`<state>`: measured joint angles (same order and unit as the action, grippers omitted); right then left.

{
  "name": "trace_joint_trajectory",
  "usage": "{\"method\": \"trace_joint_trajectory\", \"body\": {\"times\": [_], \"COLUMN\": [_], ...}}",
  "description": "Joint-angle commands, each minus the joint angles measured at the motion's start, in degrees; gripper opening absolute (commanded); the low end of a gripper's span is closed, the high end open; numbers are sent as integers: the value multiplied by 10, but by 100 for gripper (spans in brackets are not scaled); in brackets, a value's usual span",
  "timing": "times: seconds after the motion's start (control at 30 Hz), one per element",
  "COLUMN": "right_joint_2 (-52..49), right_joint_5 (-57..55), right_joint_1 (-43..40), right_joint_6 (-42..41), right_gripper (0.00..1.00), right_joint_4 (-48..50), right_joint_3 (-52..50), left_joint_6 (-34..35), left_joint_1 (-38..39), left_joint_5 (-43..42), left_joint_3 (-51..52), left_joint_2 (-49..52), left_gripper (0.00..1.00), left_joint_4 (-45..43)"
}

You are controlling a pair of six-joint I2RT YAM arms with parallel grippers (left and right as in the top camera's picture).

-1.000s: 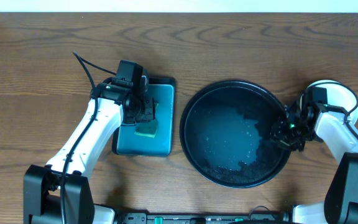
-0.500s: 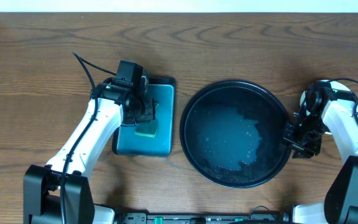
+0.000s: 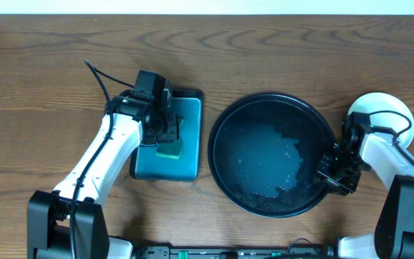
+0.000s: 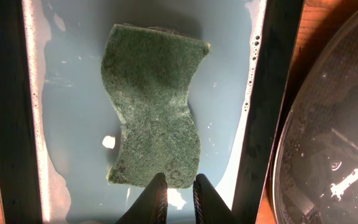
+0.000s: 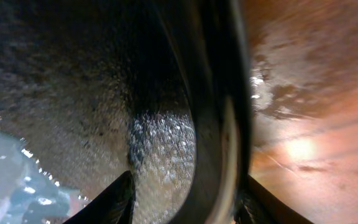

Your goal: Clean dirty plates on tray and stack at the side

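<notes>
The round black tray sits right of centre, wet and foamy inside, with no plate on it. A pale plate lies on the table at the far right, partly behind my right arm; I cannot tell if others lie under it. No yellow plate shows. My right gripper is open, its fingers straddling the tray's right rim. My left gripper is slightly open and empty, just above the near edge of a green sponge.
The sponge lies in shallow water in a rectangular dark-rimmed teal tray, left of the black tray. The black tray's edge also shows in the left wrist view. Bare wooden table lies all around.
My right gripper pulled off the tray's right rim, swung outward over the pale plate, then came back to the rim a little nearer the front. The left arm has not moved.
</notes>
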<state>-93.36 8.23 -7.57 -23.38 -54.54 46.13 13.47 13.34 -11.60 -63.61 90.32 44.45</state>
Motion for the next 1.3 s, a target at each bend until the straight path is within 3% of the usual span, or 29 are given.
{"method": "trace_joint_trajectory", "body": {"times": [0.0,0.17,0.67,0.97,1.27], "right_joint_2": [-1,-1,-1,-1,9], "right_joint_5": [30,87,120,97,50], "right_joint_1": [10,10,10,10,-13], "right_joint_6": [-27,-38,-114,-112,-38], "right_gripper": [47,47,45,46,48], "right_joint_4": [30,88,137,162,136], "right_joint_3": [-24,-47,-48,-48,-22], "left_joint_6": [-1,-1,-1,-1,-2], "left_joint_1": [1,1,1,1,1], "left_joint_5": [9,9,9,9,9], "left_joint_3": [4,4,4,4,4], "left_joint_2": [3,3,3,3,3], "left_gripper": [17,17,17,17,17], "left_joint_4": [1,1,1,1,1]}}
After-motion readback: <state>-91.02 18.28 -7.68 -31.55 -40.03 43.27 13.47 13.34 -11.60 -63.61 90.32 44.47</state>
